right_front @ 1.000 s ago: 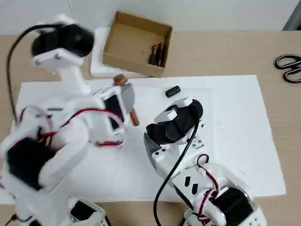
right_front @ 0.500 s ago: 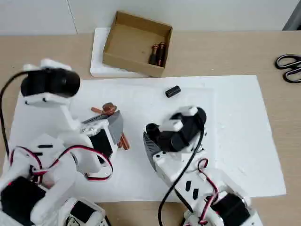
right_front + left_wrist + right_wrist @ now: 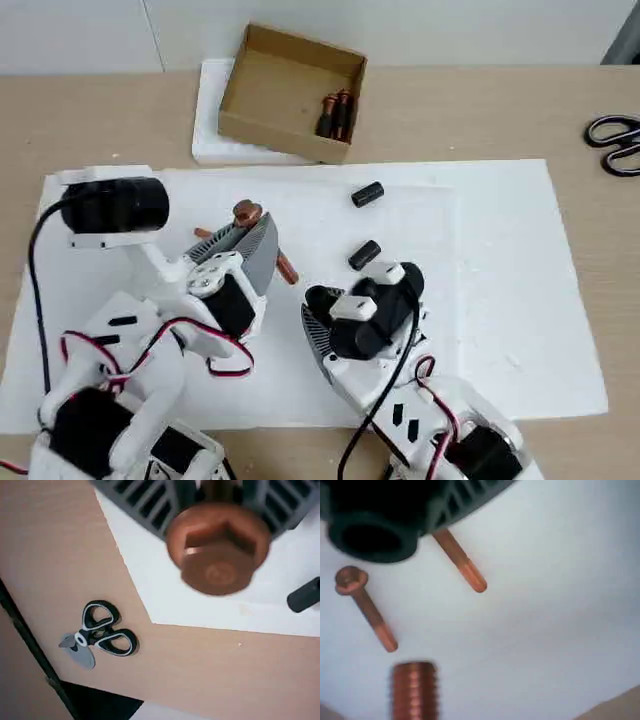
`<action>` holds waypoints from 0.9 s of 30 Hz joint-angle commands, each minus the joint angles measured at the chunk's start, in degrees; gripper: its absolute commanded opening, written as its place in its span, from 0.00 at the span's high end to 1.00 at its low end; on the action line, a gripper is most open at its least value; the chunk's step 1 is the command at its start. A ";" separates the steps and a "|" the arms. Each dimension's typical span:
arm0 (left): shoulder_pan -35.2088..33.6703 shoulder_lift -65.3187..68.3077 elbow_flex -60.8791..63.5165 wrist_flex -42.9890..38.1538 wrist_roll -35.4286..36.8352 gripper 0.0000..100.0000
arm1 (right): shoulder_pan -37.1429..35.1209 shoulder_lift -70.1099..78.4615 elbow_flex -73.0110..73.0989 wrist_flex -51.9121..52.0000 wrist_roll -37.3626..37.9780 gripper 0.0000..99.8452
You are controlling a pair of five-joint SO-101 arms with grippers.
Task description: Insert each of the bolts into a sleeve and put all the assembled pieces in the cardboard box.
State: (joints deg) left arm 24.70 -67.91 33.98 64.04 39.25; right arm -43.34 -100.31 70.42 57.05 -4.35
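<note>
On the worktop [image 3: 480, 110], a white sheet [image 3: 500, 260] lies near the cardboard box [image 3: 275, 135], which holds assembled pieces [image 3: 335, 115]. The left fingers [image 3: 258, 248] pinch a copper bolt [image 3: 217, 550]; the right fingers [image 3: 465, 495] are closed on a black sleeve [image 3: 370, 535]. Two more sleeves lie loose on the sheet.

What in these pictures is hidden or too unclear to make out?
Left wrist view: the bolt's shaft is hidden behind its own head; a sleeve is cut off by the frame edge.
Right wrist view: a threaded tip is blurred and cut off by the edge.
High view: the pieces in the box are too small to count.
</note>
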 commanded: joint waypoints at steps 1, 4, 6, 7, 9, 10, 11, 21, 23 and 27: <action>0.26 -0.97 -0.04 -1.93 -0.53 0.99 | -0.13 -0.66 -0.09 -1.71 0.62 1.00; 1.32 -0.88 0.48 -1.93 -0.53 0.99 | -0.13 -0.66 -0.09 -1.71 0.70 1.00; 3.60 -0.97 1.80 -1.93 -0.53 0.99 | -0.13 -0.66 0.00 -1.80 0.70 1.00; 4.84 -0.97 2.42 -1.93 -0.35 0.99 | -0.13 -0.66 0.00 -1.80 0.70 1.00; 6.51 -0.97 3.65 -2.11 -0.35 0.99 | -0.13 -0.66 0.00 -1.80 0.70 1.00; 6.86 -0.97 3.91 -2.20 -0.35 0.99 | -0.13 -0.66 0.00 -1.80 0.70 1.00; 6.95 -0.97 4.26 -2.20 -0.35 0.99 | -0.13 -0.75 0.00 -1.80 0.70 1.00; 7.03 -0.88 6.46 -3.43 -0.44 0.99 | -0.13 -1.01 0.00 -1.80 0.70 1.00; 7.12 -0.88 6.64 -3.16 -0.35 0.99 | -0.13 -1.01 0.00 -1.80 0.70 1.00; 8.35 -1.05 8.75 -3.34 -0.35 0.99 | -0.13 -1.01 0.00 -1.80 0.70 1.00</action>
State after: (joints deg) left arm 31.74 -68.70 41.80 61.49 39.25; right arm -43.25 -100.22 70.86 56.97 -4.18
